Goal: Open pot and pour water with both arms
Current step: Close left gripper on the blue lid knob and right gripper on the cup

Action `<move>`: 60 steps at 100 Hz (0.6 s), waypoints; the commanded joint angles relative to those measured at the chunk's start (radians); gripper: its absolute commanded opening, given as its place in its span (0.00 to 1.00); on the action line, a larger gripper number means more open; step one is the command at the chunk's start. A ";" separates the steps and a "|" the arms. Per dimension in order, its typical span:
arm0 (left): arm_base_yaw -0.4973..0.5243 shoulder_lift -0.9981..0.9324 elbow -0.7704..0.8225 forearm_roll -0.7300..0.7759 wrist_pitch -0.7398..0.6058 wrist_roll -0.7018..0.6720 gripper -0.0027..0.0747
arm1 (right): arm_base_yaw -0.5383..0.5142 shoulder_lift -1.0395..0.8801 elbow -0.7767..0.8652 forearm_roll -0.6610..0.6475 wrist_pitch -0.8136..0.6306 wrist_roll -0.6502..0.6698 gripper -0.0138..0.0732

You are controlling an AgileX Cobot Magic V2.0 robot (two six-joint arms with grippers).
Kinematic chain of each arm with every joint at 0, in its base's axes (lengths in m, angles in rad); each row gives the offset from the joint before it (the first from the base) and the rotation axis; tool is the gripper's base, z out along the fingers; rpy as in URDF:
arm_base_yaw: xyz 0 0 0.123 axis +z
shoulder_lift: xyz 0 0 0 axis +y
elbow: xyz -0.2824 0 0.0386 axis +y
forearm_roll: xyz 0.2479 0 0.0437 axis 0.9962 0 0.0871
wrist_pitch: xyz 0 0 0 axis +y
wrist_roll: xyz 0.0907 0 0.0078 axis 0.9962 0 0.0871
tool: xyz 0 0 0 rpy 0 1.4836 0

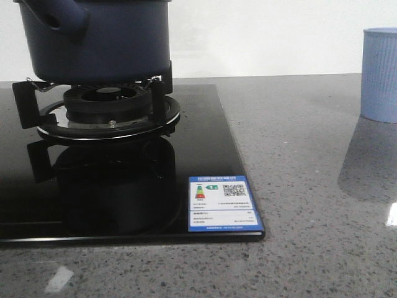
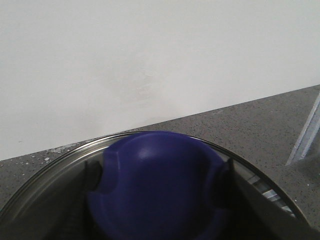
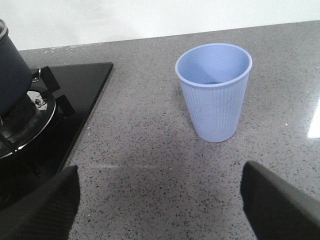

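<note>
The dark navy pot (image 1: 99,43) stands on the gas burner (image 1: 108,110) at the far left; its top is cut off in the front view. It also shows at the edge of the right wrist view (image 3: 10,75). In the left wrist view a steel-rimmed lid (image 2: 60,160) with a rounded navy knob (image 2: 160,180) fills the lower part. My left gripper (image 2: 160,200) has its dark fingers (image 2: 93,175) pressed on both sides of the knob. My right gripper (image 3: 160,200) is open and empty over the bare counter, a little short of the pale blue ribbed cup (image 3: 215,95).
The black glass hob (image 1: 205,143) carries a blue and white label (image 1: 223,203) at its front right corner. The cup (image 1: 379,74) stands at the far right on the grey speckled counter (image 1: 298,174). A white wall runs behind.
</note>
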 commanded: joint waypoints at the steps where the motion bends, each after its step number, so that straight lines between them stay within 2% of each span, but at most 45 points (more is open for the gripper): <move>1: 0.001 -0.029 -0.036 0.007 -0.077 -0.002 0.42 | 0.004 0.014 -0.034 -0.001 -0.078 -0.013 0.84; 28: 0.012 -0.113 -0.036 0.030 -0.143 -0.002 0.42 | 0.002 0.014 -0.034 -0.070 -0.091 -0.013 0.84; 48: 0.112 -0.199 -0.036 0.034 -0.113 -0.002 0.42 | 0.002 0.018 0.005 -0.091 -0.157 -0.013 0.84; 60: 0.186 -0.251 -0.036 0.034 -0.063 -0.002 0.42 | 0.002 0.018 0.075 -0.091 -0.251 -0.011 0.84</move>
